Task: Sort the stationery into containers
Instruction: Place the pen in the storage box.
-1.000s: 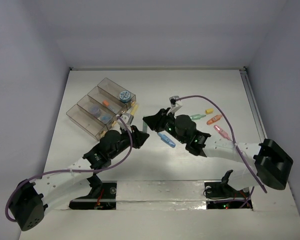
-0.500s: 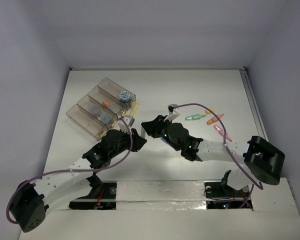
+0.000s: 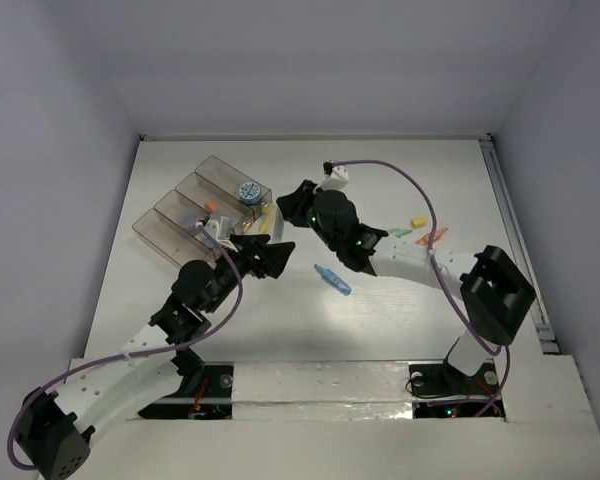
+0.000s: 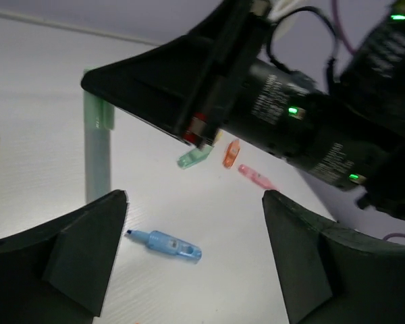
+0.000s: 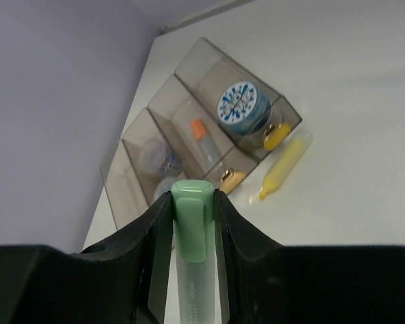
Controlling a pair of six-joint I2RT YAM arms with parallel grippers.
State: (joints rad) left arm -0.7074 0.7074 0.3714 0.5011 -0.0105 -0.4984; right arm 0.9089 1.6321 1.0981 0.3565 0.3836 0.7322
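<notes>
wrist views show right end effector (image 5: 194,206) clamping green pen (image 5: 191,283).

Your row of joined clear smoky plastic boxes (image 3: 152,230) stands at the far left of the white desk (image 3: 380,170). The box nearest the centre holds a round blue patterned tape roll (image 3: 248,191), the next a short orange-capped pen (image 5: 201,131), and the one after a bluish roll (image 5: 155,156). A yellow translucent pen (image 3: 267,216) lies on the desk just beside the clasp ends. The right fingers (image 5: 152,236) grip a pale green pen (image 5: 192,229) above the desk, right of the boxes. A blue translucent pen (image 3: 331,279) lies mid-desk, nearer the arm bases. A green pen (image 4: 192,158), an orange pen (image 4: 231,154) and a pink pen (image 4: 256,179) lie close together further right.
</notes>
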